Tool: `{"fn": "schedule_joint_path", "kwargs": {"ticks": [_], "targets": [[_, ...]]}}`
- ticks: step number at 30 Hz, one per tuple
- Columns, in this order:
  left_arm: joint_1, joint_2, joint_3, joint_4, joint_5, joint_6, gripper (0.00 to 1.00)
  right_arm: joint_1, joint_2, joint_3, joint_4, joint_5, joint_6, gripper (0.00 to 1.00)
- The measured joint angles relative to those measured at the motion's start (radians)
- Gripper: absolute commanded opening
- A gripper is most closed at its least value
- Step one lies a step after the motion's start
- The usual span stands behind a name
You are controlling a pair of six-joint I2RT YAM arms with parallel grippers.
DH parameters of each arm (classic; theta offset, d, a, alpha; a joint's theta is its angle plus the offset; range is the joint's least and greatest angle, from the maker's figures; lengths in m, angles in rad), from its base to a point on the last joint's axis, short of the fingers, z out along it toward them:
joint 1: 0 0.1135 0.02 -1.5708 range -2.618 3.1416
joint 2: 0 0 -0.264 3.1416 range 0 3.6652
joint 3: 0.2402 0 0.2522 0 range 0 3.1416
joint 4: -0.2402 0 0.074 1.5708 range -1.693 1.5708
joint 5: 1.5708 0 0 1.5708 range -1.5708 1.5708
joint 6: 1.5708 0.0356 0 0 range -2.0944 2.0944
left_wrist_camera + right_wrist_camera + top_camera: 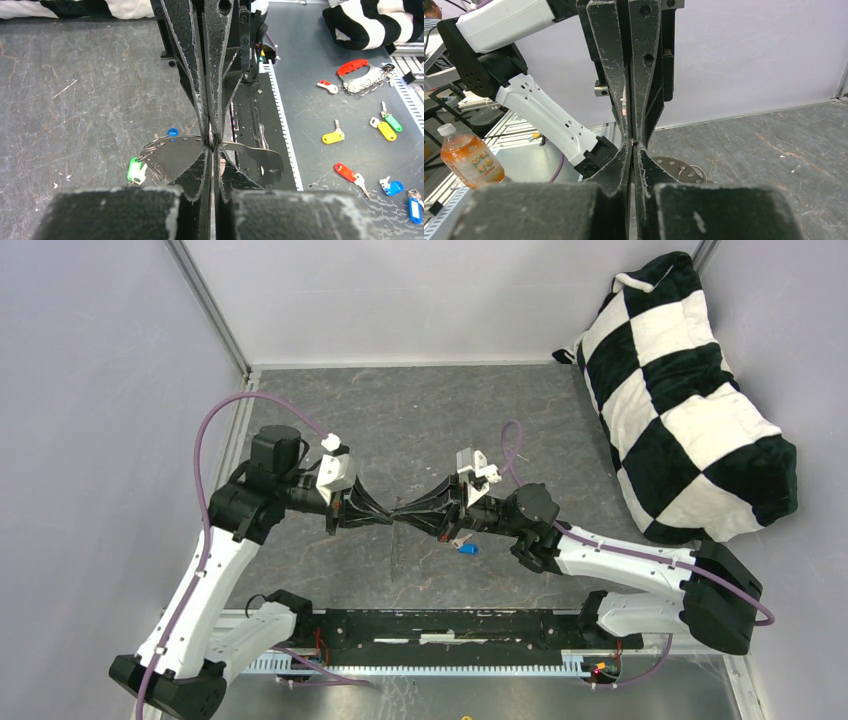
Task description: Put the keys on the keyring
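- Dark grey, stone-patterned tabletop [420,420] lay under both arms, with pale walls around it and a black-and-white chequered plush cushion [690,390] at its far right.
- We saw the left gripper [213,154] and the right gripper [633,151] raised above the table and meeting tip to tip near its middle. Each had its two black fingers pressed flat together with no gap showing.
- We judged the step in hand to be working the ring between the two pinches so that a key could be threaded on. To do it well we would keep both grips firm, pull apart only slightly, and hold the tips level so the flat plate neither twisted nor slipped out.
- From the left wrist we made out the large thin grey-silver metal keyring [156,142] as a broad flat plate reaching out on both sides of the spot where the fingertips met. We could not tell whether it was actually clamped between either pair.
- The small silver key with the green plastic head [133,170] sat at the far left end of that plate, touching it or just beside it, well clear of the fingertips.
- The small silver key with the blue plastic head [466,549] lay on the table near the right gripper, on its near side, held by neither arm.
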Motion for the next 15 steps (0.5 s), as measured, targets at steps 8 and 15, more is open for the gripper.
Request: {"fn": "schedule_joint_path", "kwargs": {"ticks": [8,15], "targets": [[0.0,-0.037,-0.035,0.05,-0.028,-0.053,0.02,0.001,0.0,0.084,-0.158,-0.046,-0.04,0.32],[0.001,-0.037,-0.042,0.072,-0.059,-0.077,0.02,0.003,0.006,0.312,-0.568,-0.077,-0.25,0.47]]}}
